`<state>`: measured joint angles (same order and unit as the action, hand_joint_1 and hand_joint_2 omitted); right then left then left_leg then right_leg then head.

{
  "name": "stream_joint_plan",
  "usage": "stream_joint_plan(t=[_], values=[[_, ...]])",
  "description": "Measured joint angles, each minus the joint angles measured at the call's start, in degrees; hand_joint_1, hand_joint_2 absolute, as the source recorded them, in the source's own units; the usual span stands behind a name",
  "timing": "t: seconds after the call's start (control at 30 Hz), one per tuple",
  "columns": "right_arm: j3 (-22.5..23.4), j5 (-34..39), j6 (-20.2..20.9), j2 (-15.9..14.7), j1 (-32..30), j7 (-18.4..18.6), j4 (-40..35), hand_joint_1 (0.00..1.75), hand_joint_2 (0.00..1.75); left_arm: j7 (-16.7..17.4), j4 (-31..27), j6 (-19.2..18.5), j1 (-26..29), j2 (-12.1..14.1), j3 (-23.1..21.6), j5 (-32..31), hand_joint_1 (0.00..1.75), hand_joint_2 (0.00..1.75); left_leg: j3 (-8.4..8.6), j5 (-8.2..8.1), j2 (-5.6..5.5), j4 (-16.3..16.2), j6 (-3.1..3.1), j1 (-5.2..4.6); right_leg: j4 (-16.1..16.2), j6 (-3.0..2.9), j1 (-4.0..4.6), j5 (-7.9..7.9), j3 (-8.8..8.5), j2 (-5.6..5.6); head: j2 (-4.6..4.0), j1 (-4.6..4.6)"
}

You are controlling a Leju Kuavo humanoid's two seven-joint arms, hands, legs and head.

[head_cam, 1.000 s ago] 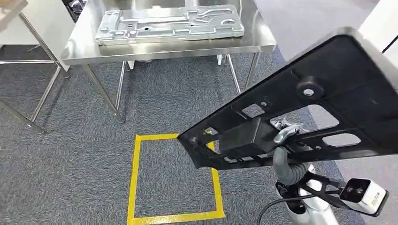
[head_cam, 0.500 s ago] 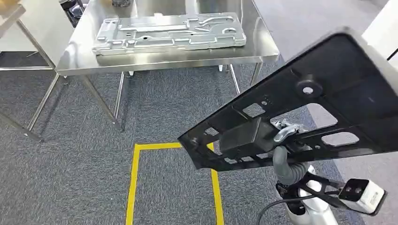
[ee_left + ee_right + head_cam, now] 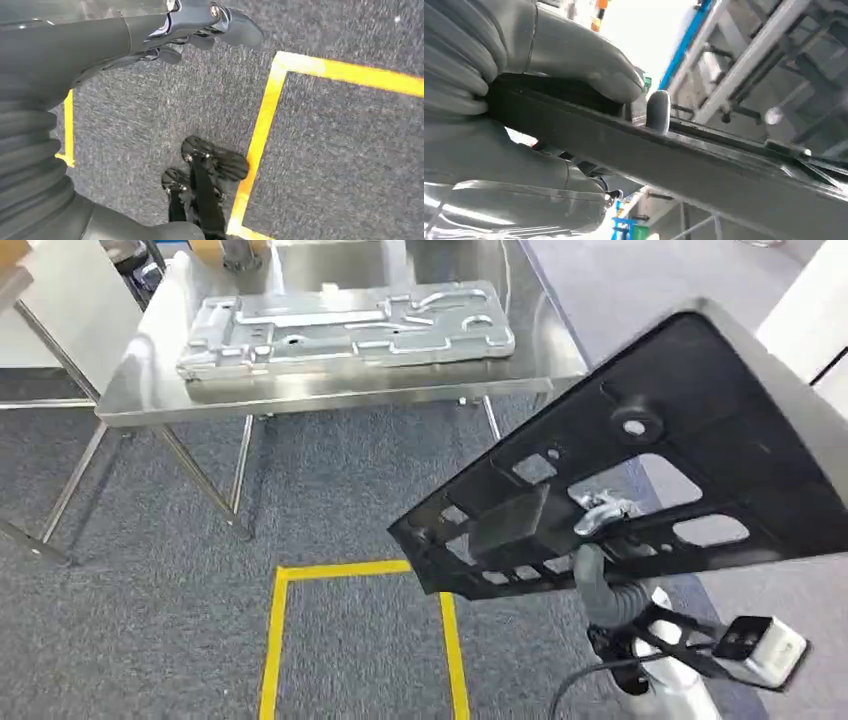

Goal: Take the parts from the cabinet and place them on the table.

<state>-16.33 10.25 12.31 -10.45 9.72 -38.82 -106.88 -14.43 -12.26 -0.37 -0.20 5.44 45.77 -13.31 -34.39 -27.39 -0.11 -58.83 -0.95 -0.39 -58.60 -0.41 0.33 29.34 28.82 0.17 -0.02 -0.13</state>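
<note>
I see the black plastic panel (image 3: 640, 470) held up in the right half of the head view, tilted, its perforated face toward the camera and its low corner over the carpet near the yellow floor marking (image 3: 360, 570). My right hand (image 3: 596, 525) grips it from beneath, through one of its cut-outs; in the right wrist view the thumb and fingers (image 3: 574, 55) clamp the panel's edge (image 3: 684, 150) from both sides. The steel desk (image 3: 330, 390) stands in the upper left of the head view, well apart from the panel, and carries a grey stamped metal plate (image 3: 345, 325) lying flat. My left hand (image 3: 200, 22) hangs over the carpet in the left wrist view, holding nothing; I cannot tell how far its fingers are spread.
</note>
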Motion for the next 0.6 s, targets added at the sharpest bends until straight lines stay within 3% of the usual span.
stream_joint_plan(t=[0.03, 0.1, 0.13, 0.2, 0.23, 0.27, 0.3, 0.37, 0.4, 0.43, 0.47, 0.5, 0.6], values=[[-0.07, -0.04, 0.00, -0.11, 0.01, -0.02, 0.00, 1.75, 1.75, 0.00, 0.00, 0.00, 0.02, 0.04, 0.02, -0.02, 0.00, 1.75, 0.63, 0.85, -0.12, 0.44, -0.28, 0.18, -0.72, 0.47, 0.04, -0.39, 0.12, 0.01, 0.02, 0.05], [-0.07, -0.04, -0.15, -0.48, 0.19, 0.07, 0.00, 1.75, 1.75, 0.00, 0.00, -0.11, -0.23, 0.00, 0.04, -0.11, 0.00, 1.75, 2.20, 1.05, -0.13, 1.09, -0.62, 0.53, -2.66, 1.13, -0.06, 1.06, 0.52, -0.05, 0.00, 0.24], [-0.07, -0.11, -0.22, -0.59, 0.39, 0.22, 0.00, 1.75, 1.75, 0.00, 0.00, -0.18, -0.33, 0.00, 0.04, -0.24, 0.00, 1.75, 2.32, 0.93, -0.15, 1.09, -0.81, 0.53, -5.37, 1.42, -0.14, 2.90, 2.03, -0.03, 0.02, 0.57], [-0.22, -0.20, -0.42, -0.81, 0.23, 1.07, 0.02, 1.75, 1.75, 0.00, 0.00, -0.33, -0.44, -0.04, 0.04, -0.57, 0.00, 1.75, 2.33, 0.66, -0.18, 1.07, -1.03, 0.50, -13.24, 1.82, -0.50, 6.64, 7.13, -0.04, 0.02, 0.55], [-0.26, -0.20, -0.50, -1.09, 0.07, 1.27, 0.09, 1.75, 1.75, 0.00, 0.00, -0.33, -0.39, -0.07, 0.09, -0.61, 0.00, 1.75, 2.37, 0.41, -0.22, 1.03, -1.00, 0.50, -15.97, 2.06, -0.63, 7.39, 9.30, -0.05, 0.02, 0.55], [-0.28, -0.20, -0.55, -1.35, -0.04, 1.53, 0.13, 1.75, 1.75, 0.00, 0.00, -0.33, -0.30, -0.09, 0.09, -0.63, 0.00, 1.75, 2.53, 0.18, -0.29, 0.99, -0.91, 0.52, -16.24, 2.19, -0.75, 6.58, 10.31, -0.05, 0.02, 0.59], [-0.28, -0.20, -0.61, -1.46, -0.07, 1.81, 0.13, 1.75, 1.75, 0.00, 0.00, -0.33, -0.19, -0.11, 0.13, -0.63, 0.00, 1.75, 2.84, -0.09, -0.31, 0.97, -0.80, 0.54, -14.35, 2.23, -0.86, 4.64, 10.14, -0.07, 0.02, 0.53], [-0.26, -0.20, -0.81, -1.88, -0.05, 1.90, 0.11, 1.75, 1.75, 0.00, 0.00, -0.33, -0.22, -0.15, 0.20, -0.63, 0.00, 1.75, 3.87, -0.91, -0.38, 0.91, -0.44, 0.57, -4.89, 1.93, -1.06, -2.02, 6.96, -0.10, 0.02, 0.55], [-0.28, -0.20, -0.96, -1.90, -0.06, 2.03, 0.09, 1.75, 1.75, 0.00, 0.00, -0.33, -0.20, -0.15, 0.22, -0.63, 0.00, 1.75, 4.01, -1.39, -0.36, 0.99, -0.11, 0.58, -0.78, 1.51, -1.04, -3.78, 5.40, -0.14, 0.02, 0.57], [-0.28, -0.22, -1.09, -1.90, -0.04, 2.27, 0.11, 1.75, 1.75, -0.04, 0.00, -0.33, -0.36, -0.15, 0.30, -0.66, 0.00, 1.75, 4.39, -1.53, -0.40, 0.83, 0.20, 0.42, -0.48, 1.27, -0.53, -1.13, 5.79, -0.24, 0.00, 0.39], [-0.31, -0.24, -1.14, -1.92, -0.07, 2.47, 0.11, 1.75, 1.75, -0.04, 0.00, -0.33, -0.38, -0.13, 0.37, -0.66, 0.00, 1.75, 4.18, -1.72, -0.34, 1.09, 0.53, 0.43, -0.71, 0.76, -0.49, -0.66, 5.68, -0.26, 0.02, 0.42], [-0.31, -0.26, -1.16, -1.97, -0.23, 2.84, -0.09, 1.75, 1.75, -0.07, 0.00, -0.33, -0.32, -0.15, 0.42, -0.68, 0.00, 1.75, 4.61, -1.79, -0.31, 0.89, 0.98, 0.43, -0.23, 0.33, -0.48, -2.41, 5.60, -0.25, 0.02, 0.46], [-0.33, -0.57, -1.01, -2.27, -0.29, 3.67, -0.85, 1.75, 1.75, -0.17, 0.00, -0.50, -0.42, -0.20, 0.50, -1.09, 0.00, 1.75, 4.68, -2.41, -0.15, -1.19, 1.66, 0.63, 0.45, -0.81, -0.75, -2.18, 3.70, -0.26, 0.00, 0.39]])
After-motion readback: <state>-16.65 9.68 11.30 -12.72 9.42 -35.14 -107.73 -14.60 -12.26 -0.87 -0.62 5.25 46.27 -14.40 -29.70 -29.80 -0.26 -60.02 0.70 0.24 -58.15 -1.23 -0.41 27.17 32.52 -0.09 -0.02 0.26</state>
